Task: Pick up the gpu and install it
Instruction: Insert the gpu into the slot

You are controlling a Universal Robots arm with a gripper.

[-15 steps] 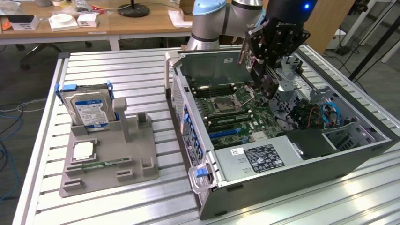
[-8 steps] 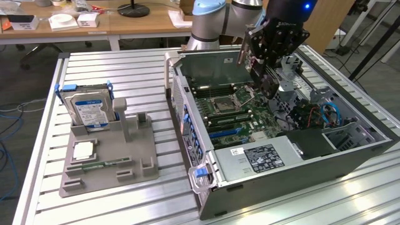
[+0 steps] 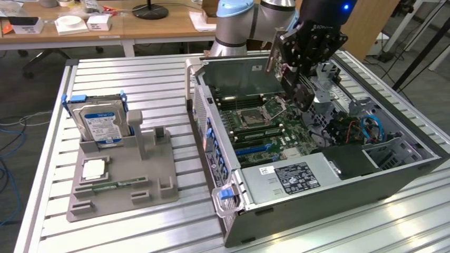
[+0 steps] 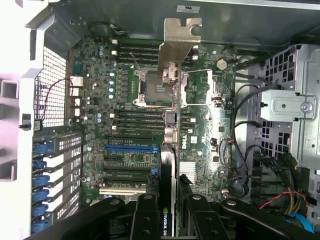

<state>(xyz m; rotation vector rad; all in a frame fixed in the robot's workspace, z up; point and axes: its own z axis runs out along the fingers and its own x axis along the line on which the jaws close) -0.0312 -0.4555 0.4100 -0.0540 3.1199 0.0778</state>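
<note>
**Wrist view.** Black gripper point(image 4: 169, 224): jaws clamped on the gpu point(image 4: 178, 47), a thin dark expansion card with a silvery metal bracket at its far end. One black finger presses on each face. The card shows edge-on, so it is held upright on its long edge, presumably so that its contact edge faces down at the green motherboard point(image 4: 125, 100). It hangs across the square processor socket point(image 4: 150, 85). The long blue expansion slot point(image 4: 127, 148) lies off to one side with nothing in it. Judgement: card not yet seated.

**Exterior view.** The open dark-grey computer case point(image 3: 351, 192) lies on its side on the slatted aluminium table point(image 3: 140, 79), which leaves the board facing up for reach from above. Inside are the board, a grey power supply box with a white label point(image 3: 295, 176) and blue cables point(image 3: 369, 129). The gpu hangs under the gripper near the far wall, its bracket top above the case rim.

At the exterior view's left, well apart from the case, a grey moulded holder point(image 3: 119, 203) keeps spare parts in place:
- a silver hard drive with a blue-and-white label point(image 3: 105, 124), standing in a slot
- a square processor chip point(image 3: 94, 169), in a recess
- a slim green memory stick point(image 3: 116, 184), lying flat
</note>
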